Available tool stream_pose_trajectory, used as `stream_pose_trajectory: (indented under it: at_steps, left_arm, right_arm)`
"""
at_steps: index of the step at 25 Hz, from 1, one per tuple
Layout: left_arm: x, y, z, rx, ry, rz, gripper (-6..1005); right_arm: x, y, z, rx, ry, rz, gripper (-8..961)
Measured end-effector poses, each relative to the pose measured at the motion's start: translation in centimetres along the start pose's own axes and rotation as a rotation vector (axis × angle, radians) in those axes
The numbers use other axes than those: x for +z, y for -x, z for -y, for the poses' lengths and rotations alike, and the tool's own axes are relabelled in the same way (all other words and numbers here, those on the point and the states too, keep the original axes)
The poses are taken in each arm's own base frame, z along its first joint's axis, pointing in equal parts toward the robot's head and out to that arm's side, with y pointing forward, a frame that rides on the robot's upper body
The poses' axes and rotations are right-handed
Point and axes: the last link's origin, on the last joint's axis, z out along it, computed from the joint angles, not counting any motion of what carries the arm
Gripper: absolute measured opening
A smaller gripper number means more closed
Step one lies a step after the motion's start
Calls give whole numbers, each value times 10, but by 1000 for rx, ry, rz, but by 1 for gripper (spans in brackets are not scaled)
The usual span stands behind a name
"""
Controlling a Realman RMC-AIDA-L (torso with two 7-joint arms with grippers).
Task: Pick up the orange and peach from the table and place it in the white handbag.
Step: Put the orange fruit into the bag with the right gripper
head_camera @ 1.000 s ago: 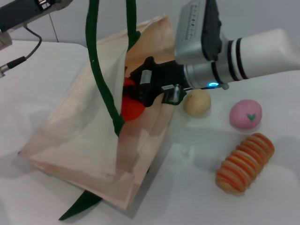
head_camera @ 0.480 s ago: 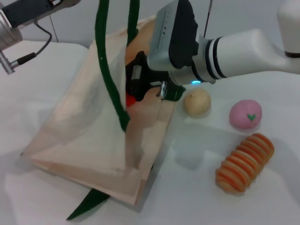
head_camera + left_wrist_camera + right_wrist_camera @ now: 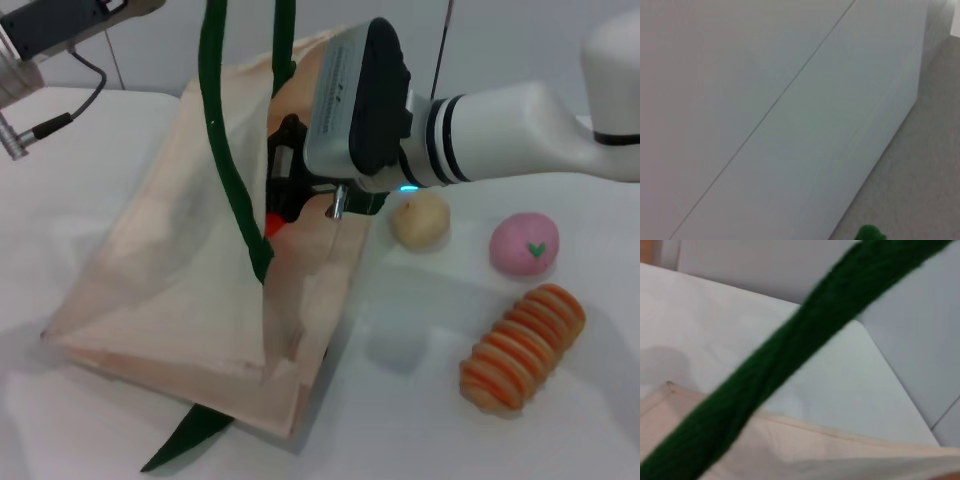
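Observation:
The white handbag [image 3: 190, 270] lies on the table with its mouth lifted by its dark green handles [image 3: 225, 150], which rise out of the top of the head view. My right gripper [image 3: 285, 195] reaches into the bag's mouth. A sliver of the orange [image 3: 272, 223] shows just under it, inside the bag; the rest is hidden by fabric. The peach [image 3: 523, 245] sits on the table to the right, apart from the bag. The right wrist view shows a green handle [image 3: 770, 375] and the bag's fabric [image 3: 815, 455]. My left arm [image 3: 60, 25] is at the upper left; its gripper is out of view.
A plain beige ball [image 3: 420, 220] lies just right of the bag, close to my right wrist. An orange-and-tan striped roll [image 3: 522, 345] lies at the front right. A green strap end [image 3: 185, 440] sticks out under the bag. The left wrist view shows a wall and a green scrap [image 3: 869, 233].
My right gripper has moved left and deeper into the bag's mouth. The orange, earlier largely visible, is now mostly hidden by fabric. The bag's mouth is lifted about as high as before.

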Motion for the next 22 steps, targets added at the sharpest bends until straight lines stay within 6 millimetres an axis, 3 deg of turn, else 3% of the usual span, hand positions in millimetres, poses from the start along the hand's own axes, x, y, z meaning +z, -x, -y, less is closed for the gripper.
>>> stream_pose_trajectory:
  at_steps: [8, 16, 22]
  left_arm:
    - [-13, 2, 6, -5, -57, -25, 114]
    - [-31, 1, 13, -3, -128, -56, 114]
    - [-37, 1, 16, -3, -157, -63, 114]
  right_arm:
    - [1, 2, -3, 23, 6, 19, 89]
    - [-3, -5, -7, 64, 12, 32, 418]
    - [-21, -20, 0, 131, -8, 99, 625]
